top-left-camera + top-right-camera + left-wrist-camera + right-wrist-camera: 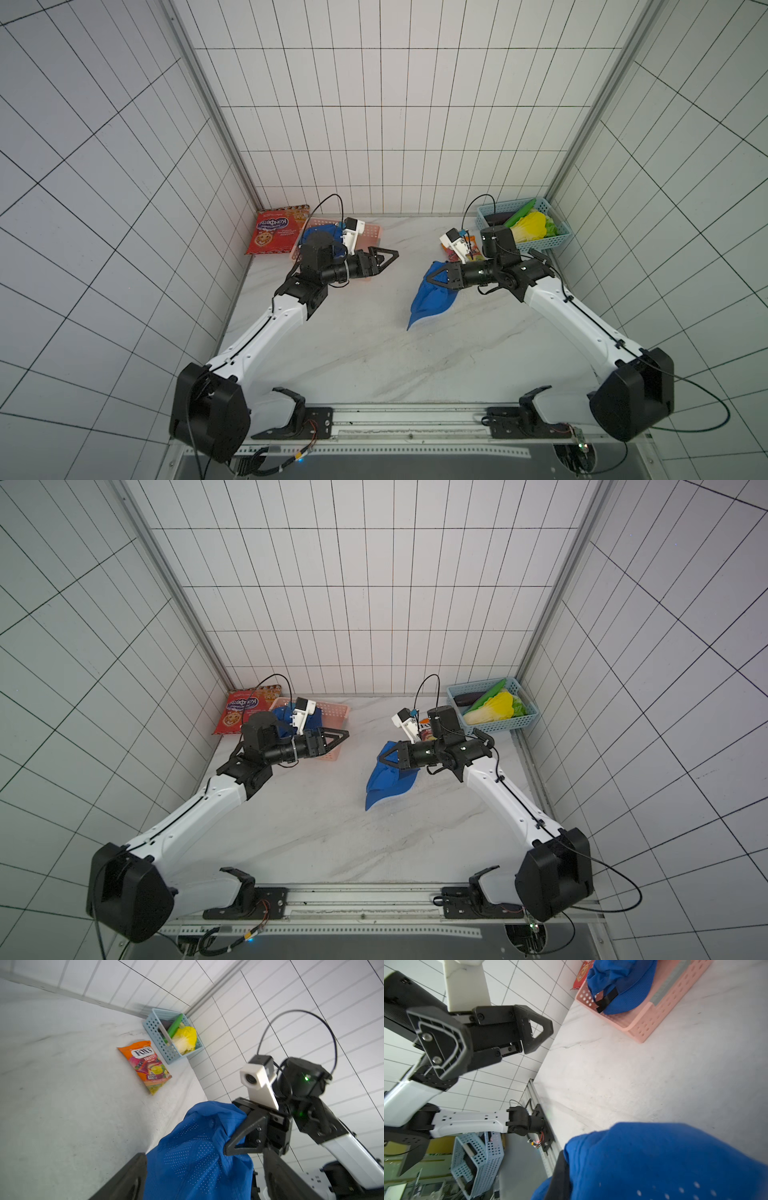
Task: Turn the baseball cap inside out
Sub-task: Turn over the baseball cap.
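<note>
Right gripper (434,277) clamps the blue baseball cap (430,302), presenting it; left gripper (390,256), spread and empty, stands opposite, likely to regrasp.

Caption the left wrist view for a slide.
Right gripper, jaws shut, grips the blue cap; candy bag and blue basket lie beyond.

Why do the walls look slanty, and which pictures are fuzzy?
In both top views the tiled walls splay outward, likely a wide lens, but look sharp; in the left wrist view the wall edge behind the blue basket smears; in the right wrist view the blue cap sits too close, soft.
</note>
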Robot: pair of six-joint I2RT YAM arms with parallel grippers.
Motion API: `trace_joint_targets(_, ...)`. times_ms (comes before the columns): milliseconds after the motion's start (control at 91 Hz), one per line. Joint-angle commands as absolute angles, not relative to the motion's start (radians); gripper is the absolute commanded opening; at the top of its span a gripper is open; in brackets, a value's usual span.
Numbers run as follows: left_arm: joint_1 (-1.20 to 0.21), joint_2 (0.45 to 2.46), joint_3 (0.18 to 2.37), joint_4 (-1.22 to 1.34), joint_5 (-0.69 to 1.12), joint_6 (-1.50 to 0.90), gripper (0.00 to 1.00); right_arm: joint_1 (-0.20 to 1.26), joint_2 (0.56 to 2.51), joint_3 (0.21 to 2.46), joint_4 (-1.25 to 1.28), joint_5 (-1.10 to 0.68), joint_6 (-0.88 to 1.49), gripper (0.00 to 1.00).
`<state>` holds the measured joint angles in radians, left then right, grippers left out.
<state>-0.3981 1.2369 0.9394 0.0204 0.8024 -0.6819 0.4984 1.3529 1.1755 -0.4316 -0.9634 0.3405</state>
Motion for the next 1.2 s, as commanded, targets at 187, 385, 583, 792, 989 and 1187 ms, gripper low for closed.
trace_joint_targets(187, -0.531, 1.247, 0.912, 0.086, 0.899, -0.592, 0.85, 0.488, 1.364, 1.274, -0.432, -1.19, 0.356, 0.0)
trace_joint_targets(385, -0.551, 1.285, 0.954, 0.09, 0.888, -0.572, 0.78, 0.487, 1.357, 1.302, -0.433, -1.24, 0.366, 0.0)
trace_joint_targets(583, -0.61, 1.332, 0.989, 0.067, 0.926, -0.553, 0.71, 0.486, 1.356, 1.325, -0.423, -1.244, 0.381, 0.0)
trace_joint_targets(792, -0.621, 1.34, 0.994, 0.07, 0.871, -0.566, 0.16, 0.478, 1.347, 1.323, -0.4, -1.21, 0.411, 0.12)
trace_joint_targets(989, -0.617, 1.275, 0.916, 0.136, 0.712, -0.589, 0.0, 0.405, 1.301, 1.272, -0.32, -1.162, 0.517, 0.64)
trace_joint_targets(1187, -0.618, 1.268, 0.904, 0.174, 0.691, -0.624, 0.0, 0.397, 1.255, 1.156, -0.119, -1.161, 0.694, 0.67)
